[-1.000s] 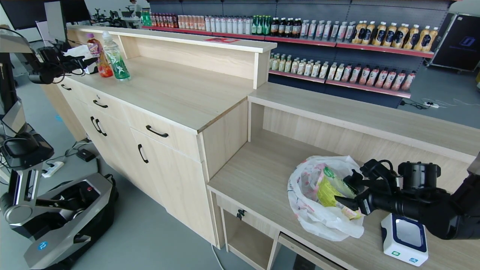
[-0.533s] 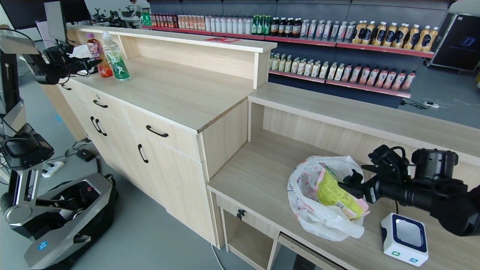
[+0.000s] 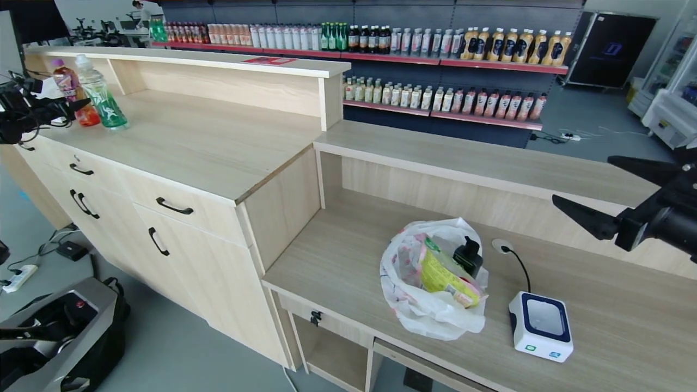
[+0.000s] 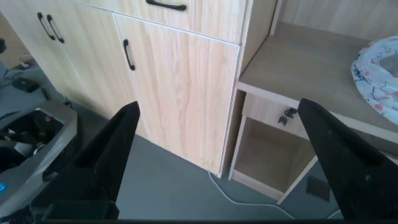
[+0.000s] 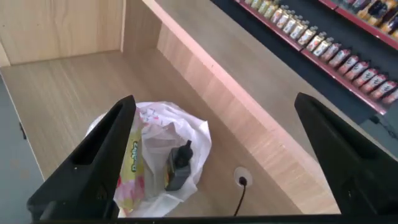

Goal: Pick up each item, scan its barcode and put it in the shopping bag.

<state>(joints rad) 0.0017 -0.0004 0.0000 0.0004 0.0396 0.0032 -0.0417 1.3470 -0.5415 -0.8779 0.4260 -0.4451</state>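
Head view, lower bench (image 3: pixel 348 256): shopping bag (image 3: pixel 405 305) with yellow snack packet (image 3: pixel 441 275) and dark bottle (image 3: pixel 468 258) inside, scanner (image 3: pixel 540 325) just beside. Right gripper (image 3: pixel 582 179) spread wide above, touching nothing. Left gripper (image 4: pixel 217 106) likewise spread, facing the cabinet doors and floor.

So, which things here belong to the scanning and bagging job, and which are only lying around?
Job: shopping bag; yellow packet and dark bottle inside it; scanner; green bottle and red bottle on the upper counter, likely still to scan.
Not the job: shelf drinks; power strip.
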